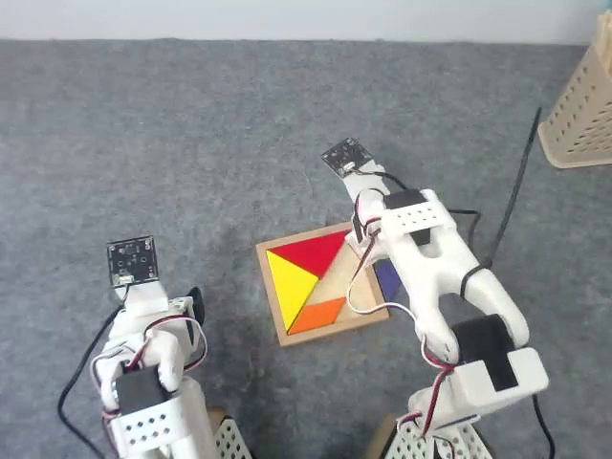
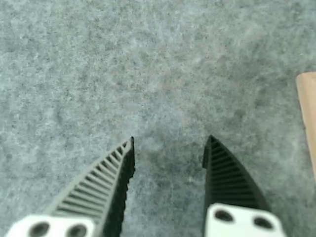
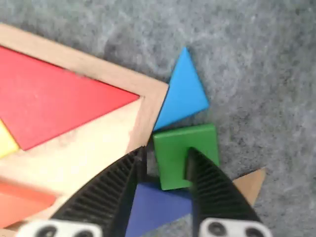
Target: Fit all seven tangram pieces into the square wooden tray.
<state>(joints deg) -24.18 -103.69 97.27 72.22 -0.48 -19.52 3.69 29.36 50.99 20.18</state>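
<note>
The square wooden tray (image 1: 272,254) lies mid-table and holds a red triangle (image 1: 313,252), a yellow triangle (image 1: 288,282) and an orange parallelogram (image 1: 317,314). Just outside its right edge lie a light blue triangle (image 3: 182,96), a green square (image 3: 173,163), a dark blue triangle (image 3: 158,205) and a tan triangle (image 3: 251,181). My right gripper (image 3: 165,153) hovers open at the green square: one finger sits in the gap by the tray's rim (image 3: 148,111), the other over the square's middle. My left gripper (image 2: 170,139) stands open over bare carpet, left of the tray, whose edge (image 2: 308,113) shows beside it.
A beige perforated basket (image 1: 583,105) stands at the far right corner. A black cable (image 1: 516,186) runs across the carpet to the right arm. Grey carpet covers the whole table.
</note>
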